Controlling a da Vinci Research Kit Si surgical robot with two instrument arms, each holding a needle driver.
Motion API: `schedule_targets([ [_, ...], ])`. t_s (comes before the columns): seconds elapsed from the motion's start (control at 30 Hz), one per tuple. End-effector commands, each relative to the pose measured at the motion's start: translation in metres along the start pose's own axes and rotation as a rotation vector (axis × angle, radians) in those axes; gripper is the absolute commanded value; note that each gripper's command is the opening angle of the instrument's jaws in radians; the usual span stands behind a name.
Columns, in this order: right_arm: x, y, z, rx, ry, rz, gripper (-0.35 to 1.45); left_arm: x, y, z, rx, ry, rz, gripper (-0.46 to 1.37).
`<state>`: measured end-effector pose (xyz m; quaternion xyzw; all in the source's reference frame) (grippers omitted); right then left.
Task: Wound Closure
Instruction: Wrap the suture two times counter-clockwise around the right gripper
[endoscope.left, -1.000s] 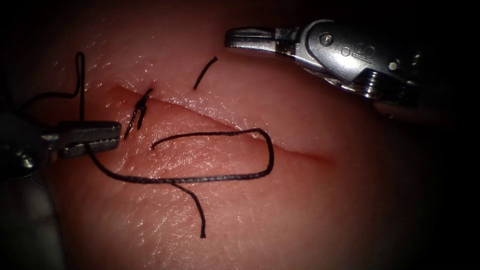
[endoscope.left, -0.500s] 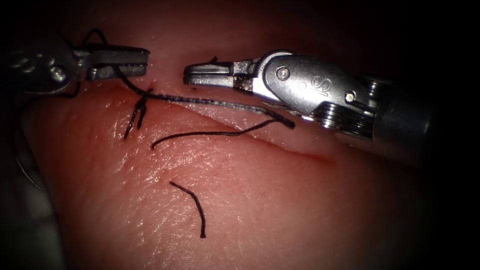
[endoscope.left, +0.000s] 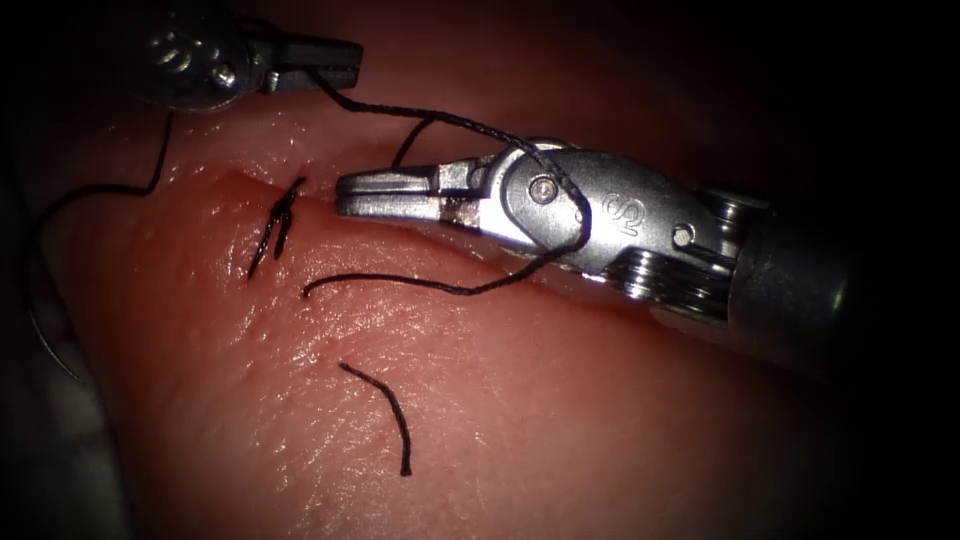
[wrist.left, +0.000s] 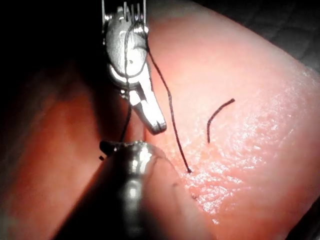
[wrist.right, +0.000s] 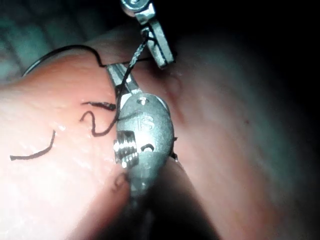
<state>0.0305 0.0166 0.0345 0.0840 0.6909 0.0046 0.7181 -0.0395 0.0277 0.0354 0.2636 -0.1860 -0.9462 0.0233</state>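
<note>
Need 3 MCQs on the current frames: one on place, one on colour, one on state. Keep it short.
1. Where is the knot?
A. At the cut's right end
B. At the cut's left end
C. On the right tool's shaft

2. What colour is the thread?
A. White
B. Yellow
C. Black

3. What is the left tool doing?
A. Shut on the thread
B. Open, holding nothing
C. Shut on the tissue

Answers:
1 B: in the endoscope view the knot sits where the cut starts on the left, just ahead of the tip of the right tool.
2 C: the thread reads black against the tissue and the metal.
3 A: the strand leaves the closed jaws of the left tool and drapes over the right tool's wrist.
</note>
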Motion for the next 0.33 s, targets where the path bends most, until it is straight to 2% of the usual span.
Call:
schedule_targets([
  [0.03, 0.0000, -0.0001, 0.0001, 0.002, 0.002, 0.000, -0.35, -0.0002, 0.0002, 0.0002, 0.000, -0.001, -0.004, -0.35],
  [0.33, 0.0001, -0.0001, 0.0003, 0.006, 0.002, 0.000, -0.35, -0.0010, 0.0011, 0.0013, 0.014, -0.004, -0.016, -0.35],
])
